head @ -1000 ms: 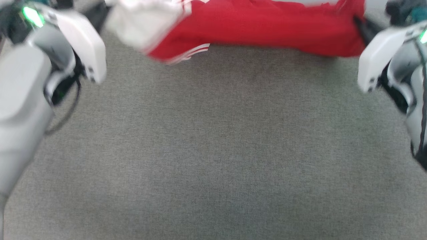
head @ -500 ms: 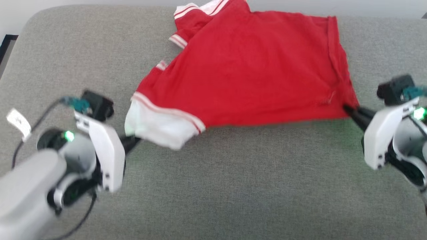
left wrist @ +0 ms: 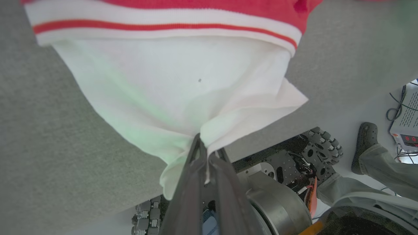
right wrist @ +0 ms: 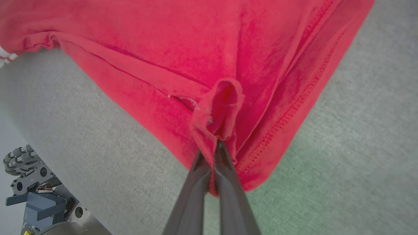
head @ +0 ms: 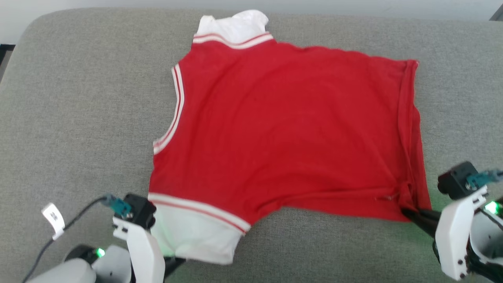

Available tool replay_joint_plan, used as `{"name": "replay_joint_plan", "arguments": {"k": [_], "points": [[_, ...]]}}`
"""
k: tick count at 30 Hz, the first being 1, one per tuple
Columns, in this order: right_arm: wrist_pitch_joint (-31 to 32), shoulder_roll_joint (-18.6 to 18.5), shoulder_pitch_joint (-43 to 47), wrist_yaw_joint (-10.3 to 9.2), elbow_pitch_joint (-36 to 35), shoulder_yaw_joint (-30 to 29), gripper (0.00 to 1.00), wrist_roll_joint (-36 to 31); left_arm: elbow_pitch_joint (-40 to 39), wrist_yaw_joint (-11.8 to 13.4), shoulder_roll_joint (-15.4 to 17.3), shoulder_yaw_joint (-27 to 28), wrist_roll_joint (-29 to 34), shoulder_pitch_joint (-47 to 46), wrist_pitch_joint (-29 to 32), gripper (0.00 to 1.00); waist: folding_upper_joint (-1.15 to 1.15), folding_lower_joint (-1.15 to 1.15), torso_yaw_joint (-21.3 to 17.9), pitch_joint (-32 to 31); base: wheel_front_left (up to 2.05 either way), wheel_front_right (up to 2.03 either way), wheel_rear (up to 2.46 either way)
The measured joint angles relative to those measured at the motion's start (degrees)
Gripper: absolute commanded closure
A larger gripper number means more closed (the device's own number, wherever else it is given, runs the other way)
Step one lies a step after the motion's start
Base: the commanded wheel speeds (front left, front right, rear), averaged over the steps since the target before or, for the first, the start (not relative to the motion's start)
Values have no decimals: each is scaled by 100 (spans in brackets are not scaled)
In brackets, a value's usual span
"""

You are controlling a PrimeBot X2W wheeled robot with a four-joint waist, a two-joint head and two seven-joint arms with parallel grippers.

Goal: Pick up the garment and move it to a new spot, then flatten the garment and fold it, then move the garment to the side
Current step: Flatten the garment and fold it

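Observation:
The garment [head: 287, 133], a red shirt with white sleeve ends and striped trim, lies spread nearly flat on the grey cushion [head: 78, 102], plain red side up. My left gripper [head: 173, 262] sits at the near left, shut on the white sleeve end [left wrist: 176, 98]; in the left wrist view my left gripper [left wrist: 204, 153] pinches a bunched fold of it. My right gripper [head: 410, 214] is at the near right, shut on the red hem corner [right wrist: 218, 114]. The right wrist view has my right gripper [right wrist: 214, 147] clamping that puckered red fabric. The far sleeve [head: 235, 27] lies at the back.
The cushion's near edge runs just below both grippers. The robot's wheeled base [left wrist: 294, 163] sits under that edge. A person's shoe [left wrist: 364, 143] and trouser leg [left wrist: 385, 169] stand on the pale floor to the right, beside a box with cables [left wrist: 408, 114].
The head camera has tilted, so the whole picture shifted. Both grippers pulled the shirt toward the near edge, and it went from bunched and lifted to spread flat on the cushion.

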Motion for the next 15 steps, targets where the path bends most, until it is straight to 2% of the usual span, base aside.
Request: {"name": "replay_joint_plan", "arguments": {"k": [7, 15], "points": [[79, 85, 560, -1, -320, -470, 100, 76, -266, 220, 157, -16, -148, 188, 59, 100, 0, 0, -28, -59, 0, 0, 0], [-2, 311, 773, 0, -678, -1155, 100, -87, -639, 355, 648, 367, -31, -165, 20, 100, 0, 0, -67, -141, 0, 0, 0]]}}
